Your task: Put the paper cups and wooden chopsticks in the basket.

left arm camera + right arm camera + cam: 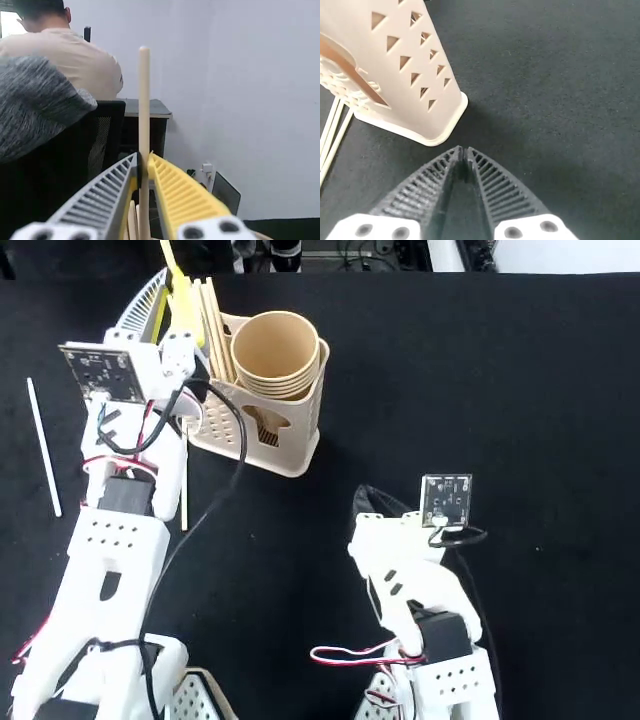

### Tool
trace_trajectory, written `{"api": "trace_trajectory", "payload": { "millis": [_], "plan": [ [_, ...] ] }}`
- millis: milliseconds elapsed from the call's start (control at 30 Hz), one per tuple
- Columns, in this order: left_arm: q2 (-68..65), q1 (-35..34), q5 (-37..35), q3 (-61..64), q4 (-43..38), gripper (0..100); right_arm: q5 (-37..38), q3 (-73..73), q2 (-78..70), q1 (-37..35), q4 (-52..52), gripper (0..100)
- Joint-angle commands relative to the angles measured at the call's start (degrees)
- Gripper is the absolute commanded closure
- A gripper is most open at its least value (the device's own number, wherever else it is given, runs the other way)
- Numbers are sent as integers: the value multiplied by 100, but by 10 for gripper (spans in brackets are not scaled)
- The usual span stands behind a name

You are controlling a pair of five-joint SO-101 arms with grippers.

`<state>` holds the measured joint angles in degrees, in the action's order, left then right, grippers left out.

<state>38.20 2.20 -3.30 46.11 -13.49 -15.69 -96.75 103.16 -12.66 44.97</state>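
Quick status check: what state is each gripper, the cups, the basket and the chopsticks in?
Left gripper: shut on held chopstick.
Right gripper: shut, empty.
Paper cups: stacked, inside the basket.
Basket: upright.
Loose chopstick: lying flat on the table.
White stick: lying flat on the table.

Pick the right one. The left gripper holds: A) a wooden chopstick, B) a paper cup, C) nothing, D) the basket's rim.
A: in the left wrist view the left gripper is shut on a wooden chopstick that sticks out past its fingertips.
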Motion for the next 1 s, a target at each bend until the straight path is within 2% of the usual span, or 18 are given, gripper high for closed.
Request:
{"api": "trace_trajectory", "payload": {
  "millis": [0, 167, 300, 367, 467, 567, 667, 800, 967],
  "plan": [
    [70, 13, -35, 101, -70, 963, -62, 13, 286, -62, -18, 986],
    [70, 31, -176, 303, -18, 855, -62, 13, 286, -62, -18, 986],
    [79, -31, -492, -180, 967, 847, -62, 13, 286, -62, -26, 986],
    [79, -251, -457, -716, 1802, 847, -62, 13, 286, -62, -35, 986],
    [18, -822, -440, -1912, 3543, 847, -62, 13, 286, -62, -105, 986],
    [-9, -1560, -475, -3204, 5574, 847, -62, 13, 286, -62, -105, 986],
    [-9, -2360, -440, -4048, 6963, 847, -62, 13, 286, -62, -97, 986],
    [-352, -3363, -202, -4171, 7279, 826, -62, 13, 286, -62, -88, 986],
    [-2004, -3837, 387, -4303, 7262, 816, -62, 13, 286, -62, -70, 986]
  ]
}}
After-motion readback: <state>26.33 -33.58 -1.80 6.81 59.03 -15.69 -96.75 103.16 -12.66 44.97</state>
